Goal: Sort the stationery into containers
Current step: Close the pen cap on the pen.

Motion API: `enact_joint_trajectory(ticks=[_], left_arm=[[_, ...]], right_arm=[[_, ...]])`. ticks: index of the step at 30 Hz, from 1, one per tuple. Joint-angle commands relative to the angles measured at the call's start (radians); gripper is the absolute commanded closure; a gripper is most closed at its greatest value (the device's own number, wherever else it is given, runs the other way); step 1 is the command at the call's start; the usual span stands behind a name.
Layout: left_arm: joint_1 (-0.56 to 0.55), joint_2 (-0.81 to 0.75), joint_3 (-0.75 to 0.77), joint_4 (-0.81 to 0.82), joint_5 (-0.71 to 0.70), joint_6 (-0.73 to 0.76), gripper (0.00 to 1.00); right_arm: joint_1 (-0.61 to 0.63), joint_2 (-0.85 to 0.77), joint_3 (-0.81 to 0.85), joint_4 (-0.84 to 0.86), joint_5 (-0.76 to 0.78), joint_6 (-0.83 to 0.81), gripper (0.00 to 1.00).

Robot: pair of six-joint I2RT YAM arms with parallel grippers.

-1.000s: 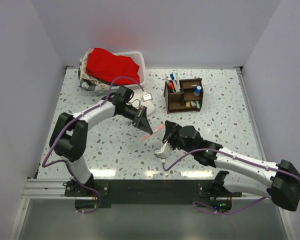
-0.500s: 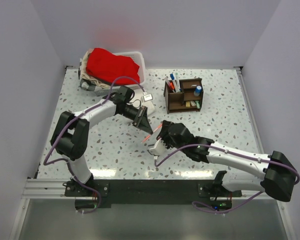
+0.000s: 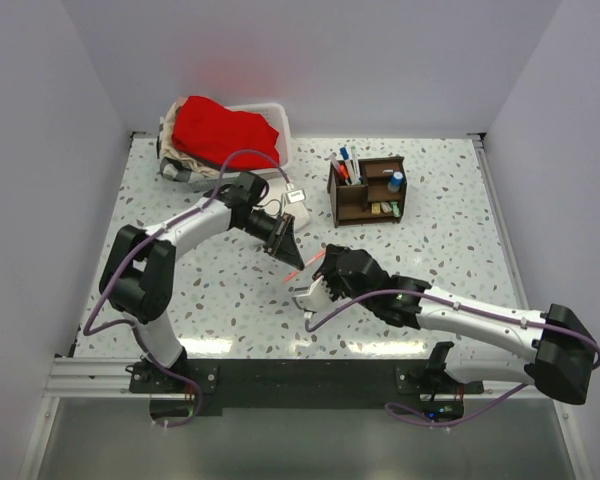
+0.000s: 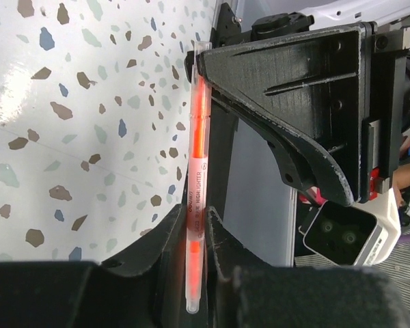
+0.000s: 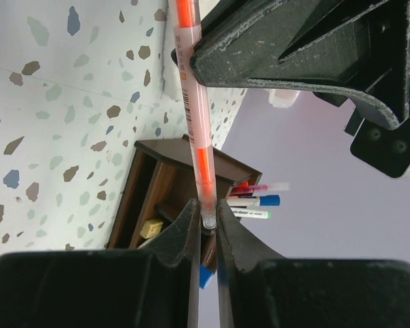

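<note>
Nearest the bases, mid-surface, the right fingers [image 5: 189, 231] are pinched almost shut on one end of an orange highlighter [image 4: 195, 164]. The left fingers [image 4: 175, 236] clamp its other end just as tightly, so the highlighter is held between both arms over the speckled surface [image 3: 220, 290], along the 8-to-2 o'clock line. Farther off, at 1 o'clock from it, a wooden organizer [image 3: 366, 200] holds pens [image 3: 346, 165] in its rear-left compartment and a blue bottle [image 3: 395, 181] on its right. At 11 o'clock sits a white basket [image 3: 278, 120] of red cloth [image 3: 220, 130].
</note>
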Motion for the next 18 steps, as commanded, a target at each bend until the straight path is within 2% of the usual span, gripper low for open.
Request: enact_joint_trajectory(ticks=[1, 3, 6, 10, 13, 14, 15, 18], left_arm=[[-0.006, -0.053, 0.025, -0.004, -0.036, 0.079, 0.75], [-0.006, -0.058, 0.023, -0.013, -0.039, 0.089, 0.69], [-0.006, -0.055, 0.025, -0.019, -0.031, 0.097, 0.66], [-0.011, -0.048, 0.032, -0.028, -0.042, 0.102, 0.66], [-0.012, -0.041, 0.035, -0.031, -0.036, 0.102, 0.8], [-0.012, -0.039, 0.034, -0.028, -0.03, 0.102, 0.95], [-0.012, -0.039, 0.034, -0.028, -0.023, 0.102, 1.0], [-0.012, -0.038, 0.032, -0.015, 0.007, 0.102, 1.0]], right_arm=[[0.022, 0.002, 0.067, 0.058, 0.04, 0.07, 1.0], [0.022, 0.002, 0.064, 0.066, 0.049, 0.072, 1.0], [0.022, 0.005, 0.063, 0.076, 0.052, 0.07, 1.0], [0.022, 0.016, 0.068, 0.086, 0.063, 0.075, 1.0], [0.022, 0.023, 0.071, 0.086, 0.068, 0.073, 1.0], [0.022, 0.023, 0.069, 0.099, 0.068, 0.072, 1.0], [0.022, 0.023, 0.068, 0.112, 0.069, 0.072, 1.0], [0.022, 0.03, 0.063, 0.125, 0.065, 0.061, 1.0]])
